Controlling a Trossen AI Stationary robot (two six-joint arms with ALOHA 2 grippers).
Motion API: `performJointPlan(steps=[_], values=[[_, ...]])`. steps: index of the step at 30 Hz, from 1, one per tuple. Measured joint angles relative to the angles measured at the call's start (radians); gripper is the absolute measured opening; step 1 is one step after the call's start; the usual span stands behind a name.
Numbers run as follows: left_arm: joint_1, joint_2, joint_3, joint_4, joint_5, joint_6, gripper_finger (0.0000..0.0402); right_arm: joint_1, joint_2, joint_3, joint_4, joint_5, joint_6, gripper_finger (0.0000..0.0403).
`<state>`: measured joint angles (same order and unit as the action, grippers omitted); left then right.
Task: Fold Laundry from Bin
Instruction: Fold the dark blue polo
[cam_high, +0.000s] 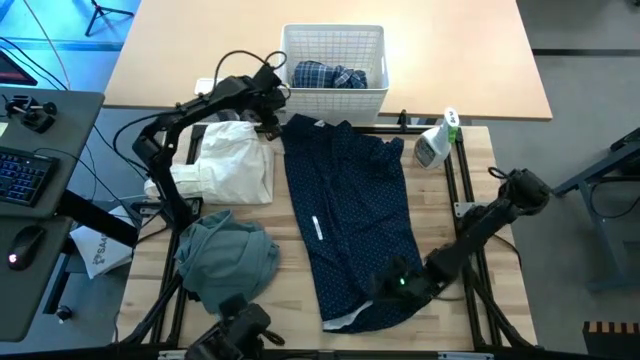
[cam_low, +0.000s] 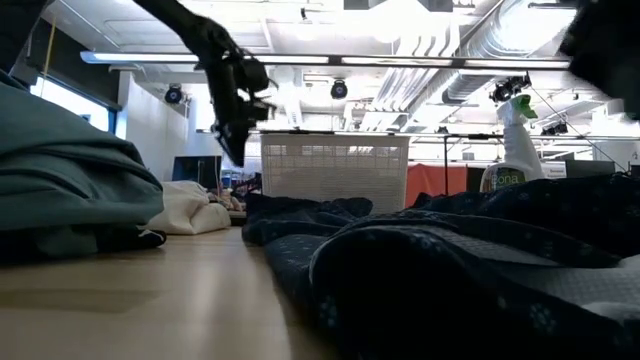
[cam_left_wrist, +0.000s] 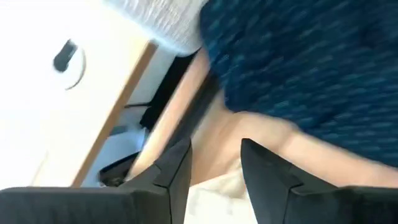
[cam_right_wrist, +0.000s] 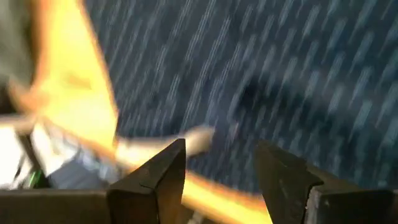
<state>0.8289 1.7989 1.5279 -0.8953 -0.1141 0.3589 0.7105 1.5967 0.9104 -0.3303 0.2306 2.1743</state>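
Note:
The navy dotted trousers (cam_high: 345, 215) lie spread lengthwise down the middle of the table. A white cloth (cam_high: 235, 160) and a grey-green top (cam_high: 225, 255) lie bunched to their left. The white lattice bin (cam_high: 335, 40) stands at the far edge with a blue-white plaid shirt (cam_high: 328, 75) in it. My left gripper (cam_high: 272, 122) hangs open above the trousers' far left corner, with bare table and white cloth behind its gap (cam_left_wrist: 214, 149). My right gripper (cam_high: 385, 287) is open over the trousers' near end, its fingers apart above the cloth (cam_right_wrist: 221, 149).
A spray bottle (cam_high: 437, 140) stands at the far right of the table, beside the trousers. A desk with a keyboard and mouse (cam_high: 25, 200) lies beyond the table's left edge. Bare wood shows along the right edge (cam_high: 450, 240).

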Motion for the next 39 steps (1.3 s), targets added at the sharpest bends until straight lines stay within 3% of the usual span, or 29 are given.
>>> performJointPlan(steps=[4, 8, 18, 22, 26, 29, 33, 36, 39], values=[[-0.04, -0.051, 0.008, -0.007, 0.186, -0.024, 0.0129, -0.094, 0.0, -0.099, 0.017, 0.029, -0.026, 0.0179], [-0.122, -0.071, 0.008, 0.003, 0.26, -0.017, 0.0122, -0.13, 0.003, -0.191, 0.131, -0.071, -0.065, 0.0153], [-0.329, -0.07, 0.007, 0.01, 0.258, 0.018, 0.0118, 0.093, 0.038, -0.106, 0.235, -0.197, -0.068, 0.0095], [-0.37, -0.07, 0.007, 0.09, 0.253, 0.019, 0.0118, 0.129, 0.007, -0.018, 0.092, -0.165, -0.036, 0.0094], [-0.393, -0.07, 0.007, 0.173, 0.253, 0.011, 0.0118, 0.107, -0.038, 0.073, -0.138, -0.01, -0.004, 0.0093], [-0.402, -0.07, 0.012, 0.175, 0.253, 0.011, 0.0118, 0.033, -0.079, 0.104, -0.324, 0.072, -0.033, 0.0094], [-0.413, -0.069, 0.057, 0.096, 0.253, 0.011, 0.0118, -0.148, -0.196, 0.104, -0.551, 0.109, -0.143, 0.0106], [-0.413, -0.069, 0.091, 0.029, 0.253, 0.011, 0.0118, -0.344, -0.32, 0.08, -0.64, 0.073, -0.379, 0.0132], [-0.413, -0.069, 0.111, -0.014, 0.253, 0.007, 0.0118, -0.59, -0.422, 0.052, -0.668, -0.027, -0.673, 0.0167]])
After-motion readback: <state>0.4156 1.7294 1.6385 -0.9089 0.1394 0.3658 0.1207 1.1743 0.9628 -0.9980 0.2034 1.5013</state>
